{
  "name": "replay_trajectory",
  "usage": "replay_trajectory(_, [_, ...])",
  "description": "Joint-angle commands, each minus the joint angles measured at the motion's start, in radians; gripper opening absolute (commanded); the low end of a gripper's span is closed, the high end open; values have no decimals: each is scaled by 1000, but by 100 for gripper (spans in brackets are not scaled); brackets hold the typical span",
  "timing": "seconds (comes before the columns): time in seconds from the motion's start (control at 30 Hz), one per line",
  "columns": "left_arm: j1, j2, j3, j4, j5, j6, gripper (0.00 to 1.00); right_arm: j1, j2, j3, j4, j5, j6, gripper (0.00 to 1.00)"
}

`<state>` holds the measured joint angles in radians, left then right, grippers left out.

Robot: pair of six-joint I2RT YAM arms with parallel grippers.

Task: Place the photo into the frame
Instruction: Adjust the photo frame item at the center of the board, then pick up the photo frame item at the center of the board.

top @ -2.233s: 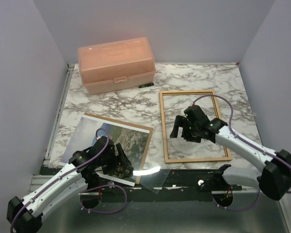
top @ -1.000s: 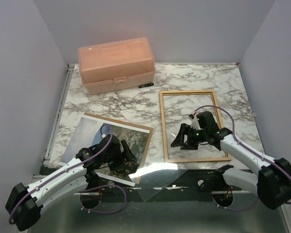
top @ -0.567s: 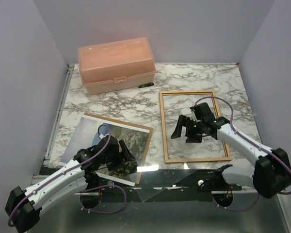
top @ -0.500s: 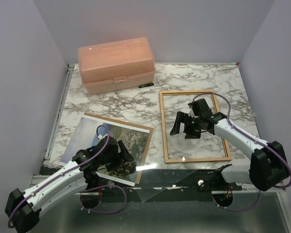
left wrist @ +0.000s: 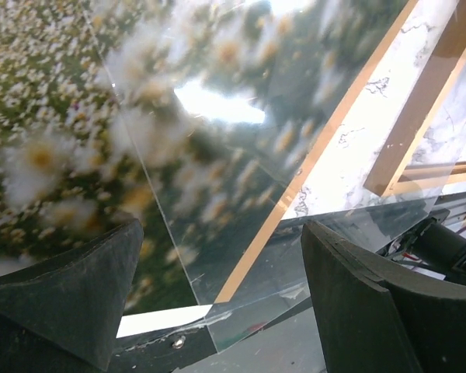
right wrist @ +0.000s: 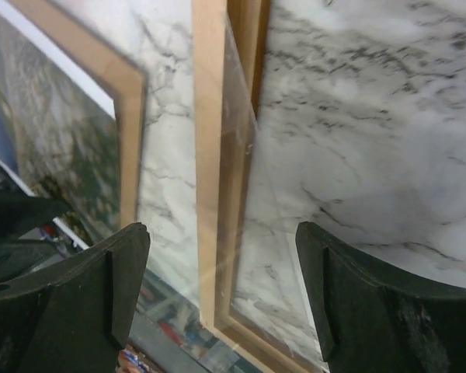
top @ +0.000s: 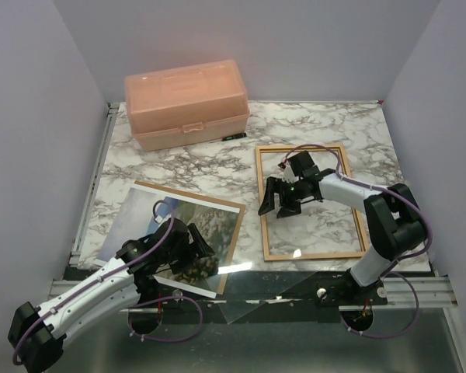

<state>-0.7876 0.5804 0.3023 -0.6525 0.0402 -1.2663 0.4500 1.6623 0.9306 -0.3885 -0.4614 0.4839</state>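
Currently: photo (top: 213, 221) lies face up on backing board (left wrist: 318, 148) at 8 o'clock of the surface (top: 186, 159); frame (top: 314, 255) lies at 3 o'clock, apart from it.

Left jaws are spread and empty over the photo's near corner, where a clear pane (left wrist: 241, 194) overlaps. Right jaws are spread and empty above the frame's left rail.

Risks: left jaws pinch the pane with the print, crease the paper, or nudge the overhanging pane off the edge.

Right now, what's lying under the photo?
A brown backing board lies under the photo; only its far and right edges show. The rest is covered by the print.
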Motion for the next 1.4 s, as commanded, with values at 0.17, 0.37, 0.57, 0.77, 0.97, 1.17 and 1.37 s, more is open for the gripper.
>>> replay_trajectory(0.17, [5,181,5,128,12,53,87,3,-183,-156,55,-170,36,81])
replay_trajectory(0.37, [17,333,90,195,17,120,87,4,-398,-298,20,-142,112,83])
replay_trajectory(0.57, [29,472,196,190,15,199,87,5,-496,-390,-11,-20,185,88])
replay_trajectory(0.77, [36,497,210,128,-8,204,87,4,-430,-350,-33,126,207,89])
replay_trajectory(0.97, [40,466,182,105,-15,196,87,4,-326,-326,46,137,176,88])
replay_trajectory(1.17, [43,468,167,125,-3,192,87,1,-373,-362,170,-26,163,83])
replay_trajectory(1.37, [43,474,162,137,5,191,87,-2,-514,-352,173,-105,197,79])
